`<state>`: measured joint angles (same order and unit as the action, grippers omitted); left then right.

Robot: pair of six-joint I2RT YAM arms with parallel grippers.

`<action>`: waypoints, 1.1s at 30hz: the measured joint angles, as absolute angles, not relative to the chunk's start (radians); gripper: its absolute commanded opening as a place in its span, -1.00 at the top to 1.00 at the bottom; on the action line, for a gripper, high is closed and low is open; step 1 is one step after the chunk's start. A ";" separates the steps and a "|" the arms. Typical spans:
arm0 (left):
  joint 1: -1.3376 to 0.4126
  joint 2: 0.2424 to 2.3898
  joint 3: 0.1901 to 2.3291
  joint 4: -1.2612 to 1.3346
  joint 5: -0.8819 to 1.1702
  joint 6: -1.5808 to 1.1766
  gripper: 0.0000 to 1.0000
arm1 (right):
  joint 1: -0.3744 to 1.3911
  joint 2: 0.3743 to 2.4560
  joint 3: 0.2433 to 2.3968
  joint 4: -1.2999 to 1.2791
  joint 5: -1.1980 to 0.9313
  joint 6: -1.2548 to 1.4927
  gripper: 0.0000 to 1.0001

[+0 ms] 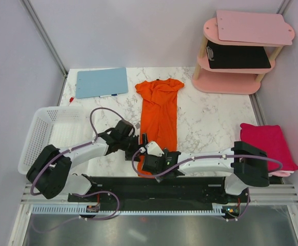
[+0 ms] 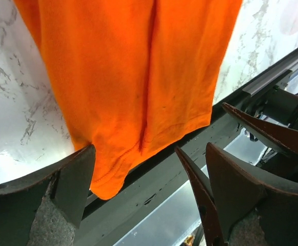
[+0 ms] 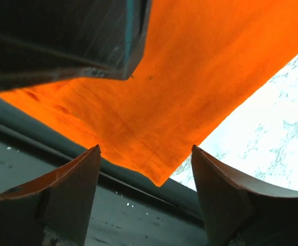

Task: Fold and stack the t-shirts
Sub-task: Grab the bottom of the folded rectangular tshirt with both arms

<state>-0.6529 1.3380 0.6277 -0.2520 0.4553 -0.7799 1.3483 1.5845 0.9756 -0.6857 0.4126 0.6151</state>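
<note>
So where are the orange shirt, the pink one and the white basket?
Bright orange cloth t-shirt [image 1: 160, 115], overhead view, middle of its body.
Magenta-pink folded cloth shirt [image 1: 265, 143], overhead view, its centre.
White plastic mesh basket [image 1: 32, 138], overhead view, left wall.

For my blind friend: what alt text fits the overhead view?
An orange t-shirt lies in a narrow strip on a marble table, the left fingers and right fingers open at its near hem. A folded pink shirt sits right, a white basket left.
</note>
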 measured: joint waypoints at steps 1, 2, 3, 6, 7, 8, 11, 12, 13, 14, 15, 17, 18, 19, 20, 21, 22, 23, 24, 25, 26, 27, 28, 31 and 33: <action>-0.656 1.346 0.622 -0.246 0.455 -0.785 -0.88 | 1.353 1.593 0.971 -0.681 0.424 0.620 -0.50; -0.659 1.356 0.618 -0.241 0.455 -0.789 -0.88 | 1.356 1.602 0.968 -0.678 0.433 0.627 -0.47; -0.661 1.366 0.614 -0.235 0.455 -0.793 -0.88 | 1.359 1.613 0.963 -0.672 0.444 0.632 -0.44; -0.664 1.396 0.607 -0.228 0.451 -0.798 -0.88 | 1.366 1.644 0.957 -0.660 0.470 0.645 -0.26; -0.664 1.400 0.605 -0.228 0.450 -0.799 -0.88 | 1.368 1.650 0.957 -0.657 0.476 0.650 -0.12; -0.664 1.400 0.604 -0.226 0.450 -0.803 -0.88 | 1.371 1.655 0.957 -0.652 0.486 0.657 -0.08; -0.665 1.401 0.604 -0.222 0.450 -0.807 -0.89 | 1.375 1.655 0.957 -0.654 0.497 0.666 0.10; -0.665 1.402 0.604 -0.221 0.451 -0.807 -0.90 | 1.377 1.655 0.957 -0.657 0.499 0.669 0.17; -0.667 1.405 0.604 -0.219 0.451 -0.807 -0.91 | 1.378 1.655 0.958 -0.661 0.501 0.671 0.20; -0.667 1.408 0.604 -0.215 0.454 -0.807 -0.92 | 1.380 1.655 0.958 -0.668 0.504 0.675 0.24; -0.668 1.414 0.604 -0.208 0.459 -0.809 -0.93 | 1.381 1.655 0.958 -0.674 0.506 0.679 0.29; -0.668 1.422 0.605 -0.201 0.468 -0.812 -0.93 | 1.384 1.655 0.958 -0.679 0.511 0.686 0.36; -0.668 1.427 0.607 -0.199 0.474 -0.813 -0.93 | 1.385 1.655 0.958 -0.684 0.514 0.689 0.40; -0.668 1.431 0.609 -0.196 0.478 -0.815 -0.94 | 1.386 1.655 0.959 -0.690 0.517 0.691 0.42; -0.668 1.433 0.609 -0.194 0.481 -0.815 -0.94 | 1.386 1.655 0.960 -0.694 0.518 0.694 0.42; -0.668 1.435 0.610 -0.192 0.482 -0.817 -0.94 | 1.388 1.655 0.962 -0.699 0.519 0.697 0.43; -0.668 1.436 0.610 -0.192 0.483 -0.818 -0.94 | 1.391 1.655 0.963 -0.705 0.521 0.699 0.44; -0.668 1.436 0.611 -0.192 0.483 -0.818 -0.94 | 1.393 1.655 0.964 -0.712 0.522 0.704 0.45; -0.669 1.438 0.612 -0.192 0.483 -0.818 -0.94 | 1.399 1.655 0.964 -0.717 0.523 0.707 0.45; -0.669 1.440 0.614 -0.192 0.483 -0.818 -0.94 | 1.402 1.654 0.964 -0.723 0.524 0.710 0.45; -0.670 1.443 0.616 -0.193 0.483 -0.818 -0.94 | 1.405 1.652 0.964 -0.731 0.525 0.712 0.45; -0.670 1.445 0.617 -0.193 0.483 -0.818 -0.94 | 1.407 1.650 0.964 -0.737 0.525 0.712 0.45; -0.670 1.447 0.620 -0.193 0.485 -0.819 -0.94 | 1.410 1.647 0.964 -0.744 0.525 0.712 0.45; -0.673 1.455 0.627 -0.192 0.485 -0.822 -0.94 | 1.419 1.636 0.963 -0.772 0.519 0.712 0.45; -0.674 1.459 0.630 -0.192 0.487 -0.823 -0.95 | 1.423 1.629 0.962 -0.789 0.513 0.714 0.46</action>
